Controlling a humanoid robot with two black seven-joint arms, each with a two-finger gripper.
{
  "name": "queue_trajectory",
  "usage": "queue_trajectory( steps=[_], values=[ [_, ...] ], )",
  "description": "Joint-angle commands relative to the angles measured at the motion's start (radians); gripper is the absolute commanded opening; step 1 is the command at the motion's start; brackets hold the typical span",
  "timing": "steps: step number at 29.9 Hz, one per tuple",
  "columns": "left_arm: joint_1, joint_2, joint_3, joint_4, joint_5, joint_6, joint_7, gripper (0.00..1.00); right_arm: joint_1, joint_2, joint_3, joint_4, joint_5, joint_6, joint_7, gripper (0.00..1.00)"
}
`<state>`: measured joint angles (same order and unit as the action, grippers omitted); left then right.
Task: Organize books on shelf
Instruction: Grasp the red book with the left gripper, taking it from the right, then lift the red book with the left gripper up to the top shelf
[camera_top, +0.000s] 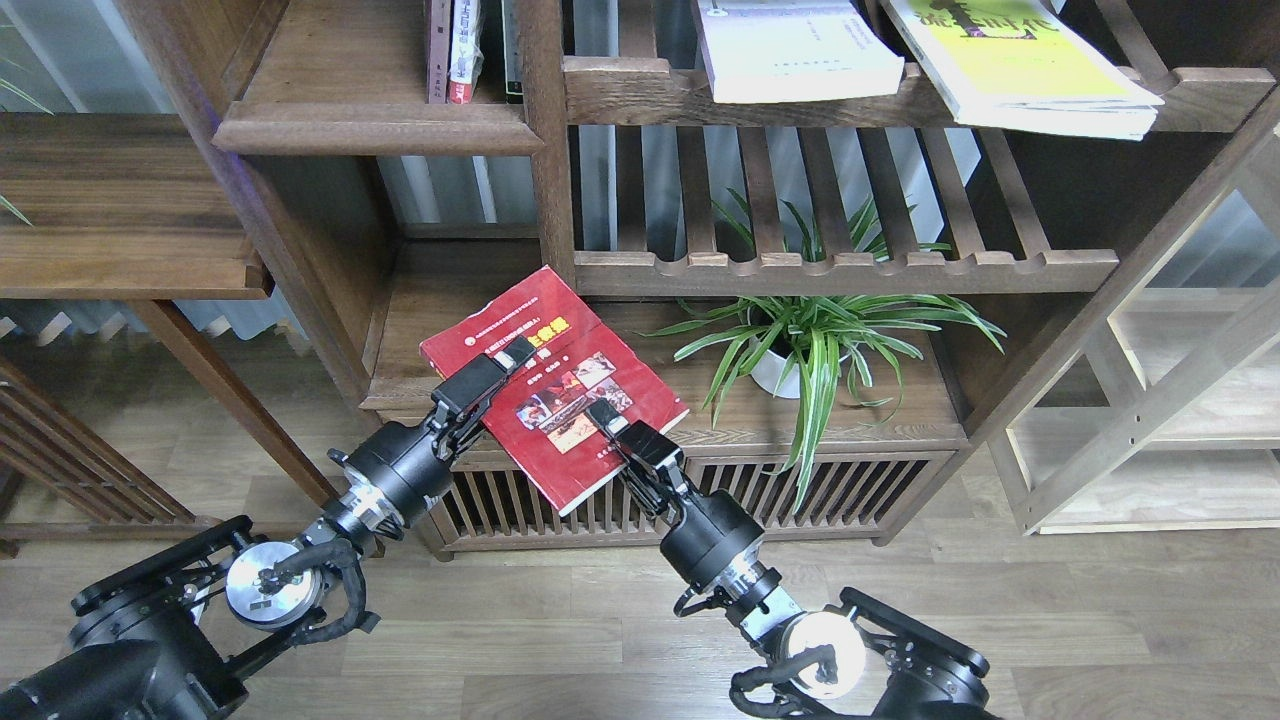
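The red book (545, 385) was in the air before the bookcase's low ledge, gripped at its left edge by the left gripper (512, 352) and at its bottom edge by the right gripper (603, 415). The shelf (375, 125), upper left, held a few upright volumes. The white book (795, 50) and yellow-green book (1020, 65) lay on the slatted rack, so all three appeared unplaced.
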<state>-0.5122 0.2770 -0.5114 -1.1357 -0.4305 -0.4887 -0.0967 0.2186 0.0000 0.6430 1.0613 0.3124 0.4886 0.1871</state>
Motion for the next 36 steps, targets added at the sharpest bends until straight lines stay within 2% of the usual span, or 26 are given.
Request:
queue_trajectory(
  steps=[1,2,3,5,8,12,14,15,19,22,25,30,36],
  values=[
    [0.006,0.001,-0.001,-0.001,-0.002,0.0,-0.005,0.5,-0.001,0.0,-0.002,0.0,-0.003,0.0,-0.011,0.05],
    [0.006,0.002,-0.001,-0.001,-0.004,0.0,-0.008,0.44,-0.001,0.0,-0.002,-0.001,-0.004,0.0,-0.012,0.05],
    [0.009,0.002,-0.001,-0.001,-0.008,0.0,-0.012,0.34,-0.001,0.0,-0.002,-0.001,-0.003,0.0,-0.012,0.05],
    [0.009,0.001,-0.001,-0.001,-0.023,0.0,-0.014,0.24,0.001,0.0,-0.002,-0.001,-0.004,0.0,-0.012,0.05],
    [0.009,0.001,0.001,-0.004,-0.033,0.0,-0.009,0.02,-0.001,0.0,-0.002,-0.001,-0.006,0.0,-0.012,0.08],
    [0.008,0.001,0.013,-0.006,-0.027,0.0,0.0,0.0,-0.002,0.0,-0.002,-0.001,-0.009,0.0,-0.014,0.16],
    [0.008,0.001,0.017,-0.007,-0.024,0.0,0.0,0.0,-0.002,0.0,-0.002,-0.003,-0.019,0.0,-0.014,0.24],
    [0.008,0.001,0.017,-0.007,-0.022,0.0,0.0,0.0,-0.004,0.0,0.001,-0.003,-0.029,0.0,-0.014,0.3],
    [0.008,0.005,0.019,-0.006,-0.013,0.0,0.0,0.0,-0.031,0.0,0.029,-0.003,-0.076,0.0,-0.014,0.78],
    [0.006,0.013,0.017,-0.007,0.002,0.0,0.0,0.0,-0.033,0.0,0.075,-0.003,-0.081,0.0,-0.014,0.94],
    [0.006,0.022,0.013,-0.007,0.009,0.0,0.0,0.0,-0.027,0.0,0.099,-0.003,-0.082,0.0,-0.014,0.97],
    [0.008,0.07,0.002,-0.019,0.033,0.0,0.0,0.0,-0.015,0.0,0.142,-0.02,-0.084,0.0,-0.014,0.98],
    [0.004,0.163,-0.019,-0.088,0.121,0.0,-0.006,0.0,-0.016,0.0,0.237,-0.05,-0.087,0.0,-0.014,0.98]
  ],
)
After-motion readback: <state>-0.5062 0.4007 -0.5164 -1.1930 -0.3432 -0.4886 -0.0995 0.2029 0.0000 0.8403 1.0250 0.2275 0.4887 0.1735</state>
